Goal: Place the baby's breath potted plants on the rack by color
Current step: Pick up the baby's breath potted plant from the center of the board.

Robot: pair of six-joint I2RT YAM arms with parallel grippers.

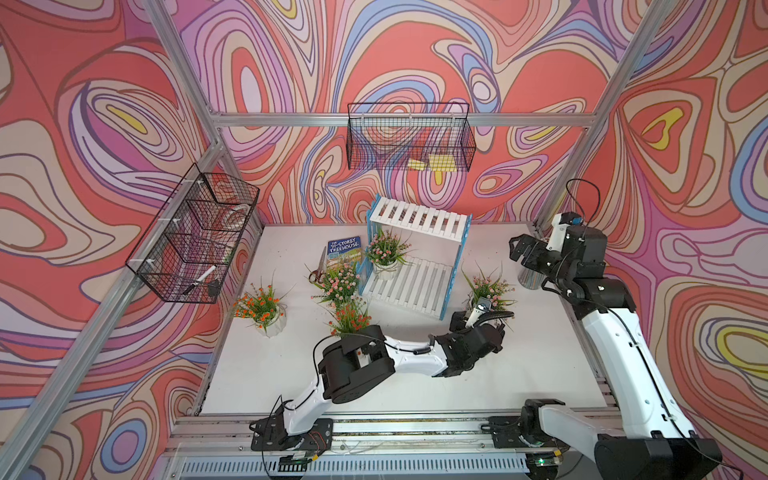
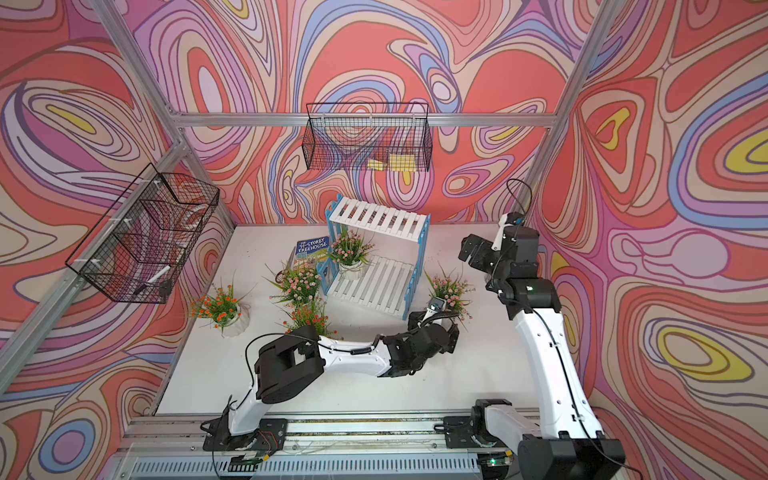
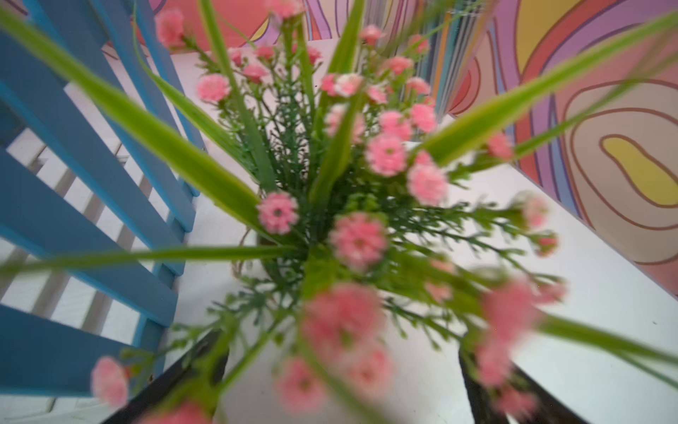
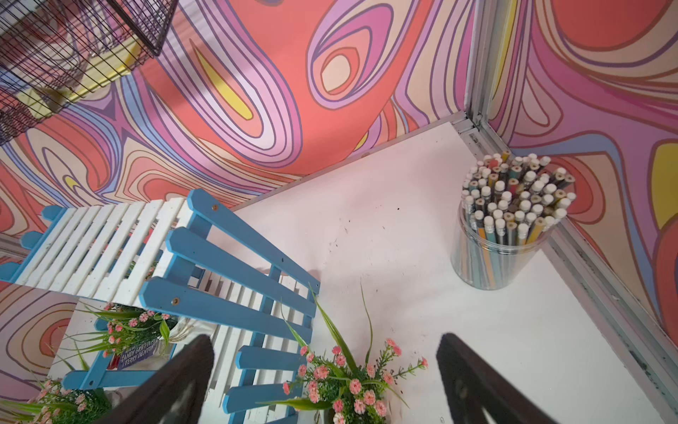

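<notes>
Left pincer [image 3: 339, 345] gaped empty at the pink plant [image 1: 487, 289] just beside the rack [image 1: 417, 218], right pincer [image 4: 326, 341] open too; picking looked due, needing a pot-level grip

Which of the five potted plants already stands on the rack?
The pink-flowered plant on the rack's lower shelf; the other four all stand on the table.

Pink plant [image 3: 330, 220] fills view, near blooms blurred; blue rack [image 3: 91, 165] slats just beside it; white table [image 3: 587, 293] beneath; patterned wall [image 3: 605, 110] beyond; left gripper [image 3: 341, 347] spread wide, dark fingers [image 3: 161, 392] flanking foliage.
</notes>
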